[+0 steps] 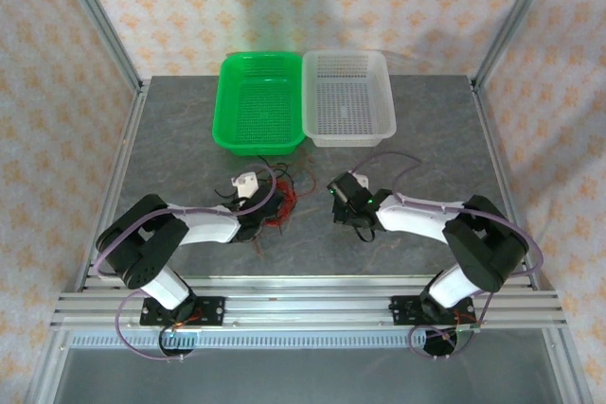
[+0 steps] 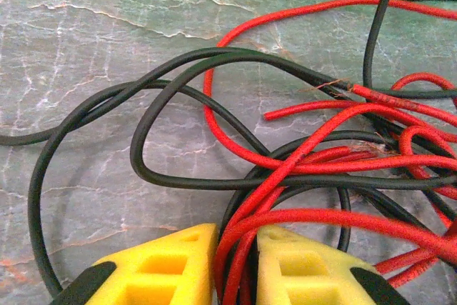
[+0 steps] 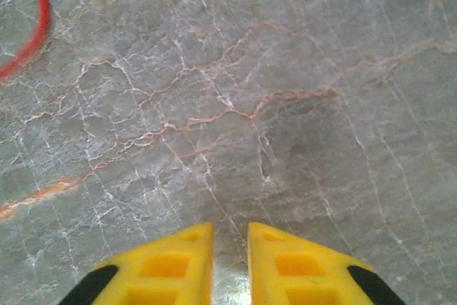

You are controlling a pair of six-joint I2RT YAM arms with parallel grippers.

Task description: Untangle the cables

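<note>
Red and black cables [image 2: 289, 169] pinched by left gripper [image 2: 235, 266], right gripper [image 3: 230, 266] held slightly open, empty, over marbled table [image 3: 300, 105]

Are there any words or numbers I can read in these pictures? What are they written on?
None: no word, number or sign can be read anywhere.
The green plastic mesh basket, the white plastic mesh basket, the thin red and black cables and the yellow fingers of the left end effector are all plain.
The small white part on the left arm's wrist is too small to tell.
</note>
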